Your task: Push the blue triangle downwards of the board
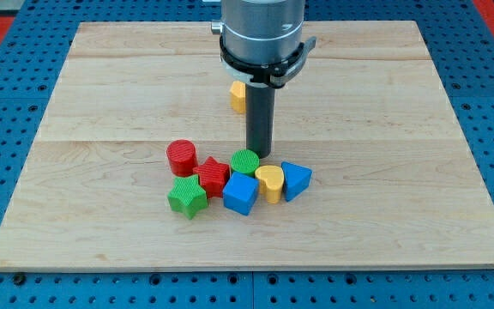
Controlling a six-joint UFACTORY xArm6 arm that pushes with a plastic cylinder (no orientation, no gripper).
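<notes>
The blue triangle lies at the right end of a cluster of blocks just below the board's middle. It touches a yellow heart on its left. My tip stands just above the cluster, right next to the green cylinder and up-left of the blue triangle, apart from it.
The cluster also holds a red cylinder, a red star, a green star and a blue cube. A yellow block lies behind the rod higher up, partly hidden. The wooden board rests on a blue pegboard.
</notes>
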